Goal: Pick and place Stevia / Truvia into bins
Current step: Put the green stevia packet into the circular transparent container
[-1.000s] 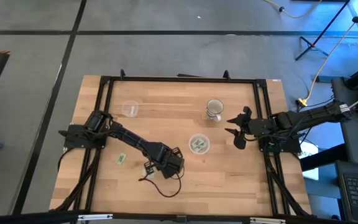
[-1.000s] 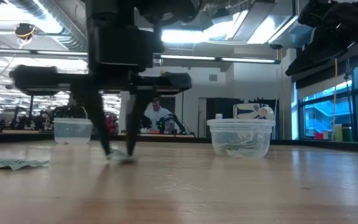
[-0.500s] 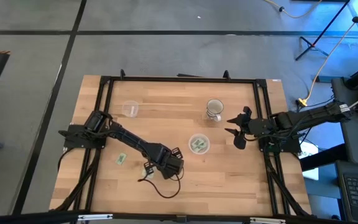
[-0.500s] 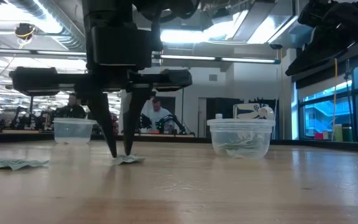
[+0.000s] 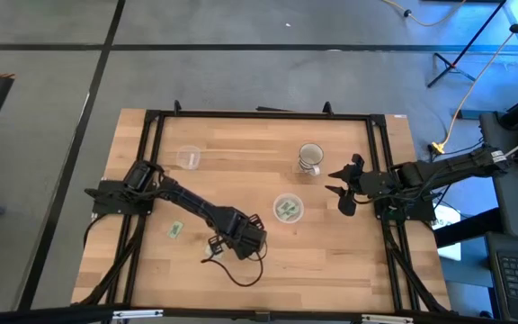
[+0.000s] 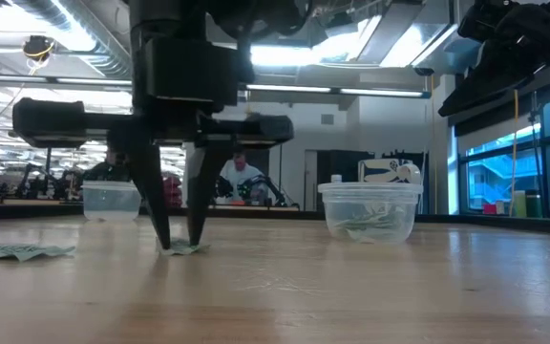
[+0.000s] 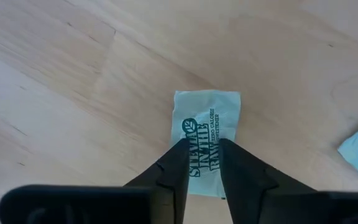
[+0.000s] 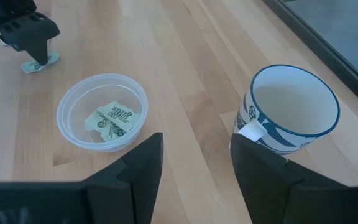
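A pale green Stevia sachet (image 7: pixel 206 127) lies flat on the wood, also seen in the low view (image 6: pixel 185 248). My left gripper (image 7: pixel 201 148) stands over it pointing down, narrowly open, a fingertip on each side of its printed middle; in the high view it is at the table's near middle (image 5: pixel 212 245). A second sachet (image 5: pixel 176 230) lies flat to its left. One clear bin (image 5: pixel 288 208) holds a few sachets; another bin (image 5: pixel 188 157) stands far left. My right gripper (image 5: pixel 334 183) waits open near the right edge. My left gripper comes at the sachet from above, pointing down. Both fingertips (image 6: pixel 166 243) rest on the sachet's upper face near its middle (image 7: pixel 205 138), across its short width. The sachet lies flat on the table, with its far end showing beyond the tips.
A white mug with dark markings (image 5: pixel 310 158) stands beyond the filled bin, close to my right gripper (image 8: pixel 194 163). Black frame rails run along the table's left, right and far edges (image 5: pixel 151 171). People and desks show in the room behind the table.
My left gripper has stayed in place over the sachet with its tips on it. The sachet stays flat.
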Controlling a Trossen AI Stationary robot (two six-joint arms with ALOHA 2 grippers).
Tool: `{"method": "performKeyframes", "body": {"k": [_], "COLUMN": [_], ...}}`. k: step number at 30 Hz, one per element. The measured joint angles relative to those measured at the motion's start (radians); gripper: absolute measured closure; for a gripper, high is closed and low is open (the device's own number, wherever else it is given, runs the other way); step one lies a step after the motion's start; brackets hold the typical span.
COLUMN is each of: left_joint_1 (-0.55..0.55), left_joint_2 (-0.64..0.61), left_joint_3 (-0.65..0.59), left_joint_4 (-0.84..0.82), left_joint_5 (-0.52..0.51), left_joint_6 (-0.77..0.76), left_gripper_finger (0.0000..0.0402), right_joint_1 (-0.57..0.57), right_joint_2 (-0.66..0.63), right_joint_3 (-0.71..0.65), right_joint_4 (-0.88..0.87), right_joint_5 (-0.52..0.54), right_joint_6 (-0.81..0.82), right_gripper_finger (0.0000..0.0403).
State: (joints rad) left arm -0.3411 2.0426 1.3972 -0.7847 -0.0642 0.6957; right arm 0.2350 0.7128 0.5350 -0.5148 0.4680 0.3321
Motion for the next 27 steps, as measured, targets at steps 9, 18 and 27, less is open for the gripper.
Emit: {"method": "performKeyframes", "body": {"k": [9,18,27], "left_joint_1": [0.005,0.003,0.004], "left_joint_2": [0.002,0.000,-0.002], "left_joint_3": [0.000,0.001,0.004], "left_joint_4": [-0.003,-0.001,-0.011], "left_joint_5": [0.022,-0.019,-0.049], "left_joint_6": [-0.005,-0.003,-0.018], "left_gripper_finger": [0.0364,0.0391,0.0395], "right_joint_1": [0.000,0.000,0.000], "right_joint_2": [0.000,0.000,0.000], "right_joint_3": [0.000,0.000,0.000], "right_joint_4": [0.000,0.000,0.000], "right_joint_5": [0.000,0.000,0.000], "right_joint_6": [0.003,0.003,0.003], "right_gripper_finger": [0.0211,0.0211,0.0211]}}
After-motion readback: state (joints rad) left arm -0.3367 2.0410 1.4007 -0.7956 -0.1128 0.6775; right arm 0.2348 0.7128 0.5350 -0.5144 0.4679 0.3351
